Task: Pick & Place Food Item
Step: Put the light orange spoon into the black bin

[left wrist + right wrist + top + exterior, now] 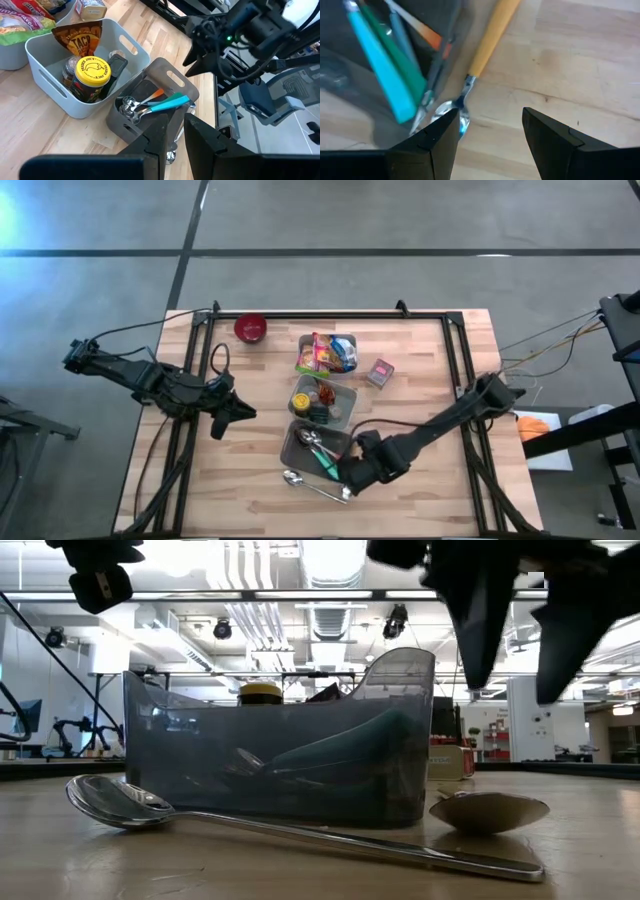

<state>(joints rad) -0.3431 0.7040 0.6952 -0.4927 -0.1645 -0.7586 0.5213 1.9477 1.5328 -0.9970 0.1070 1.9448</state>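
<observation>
Colourful snack packets (325, 352) lie in the far light bin (349, 341). A yellow-lidded jar (92, 70) and a brown packet (80, 42) stand in the middle grey bin (346, 408). My right gripper (350, 478) hangs open, pointing down, at the near right corner of the dark utensil bin (296, 442). Below its fingers (420, 150) lies a yellow-handled utensil (492, 35), its metal head on the wood. My left gripper (238, 414) waits shut, left of the bins, above the table.
A long metal spoon (315, 485) lies on the table in front of the utensil bin, which holds a teal-handled utensil (170, 103) and others. A red bowl (250, 328) sits at the far left and a small box (380, 372) right of the bins.
</observation>
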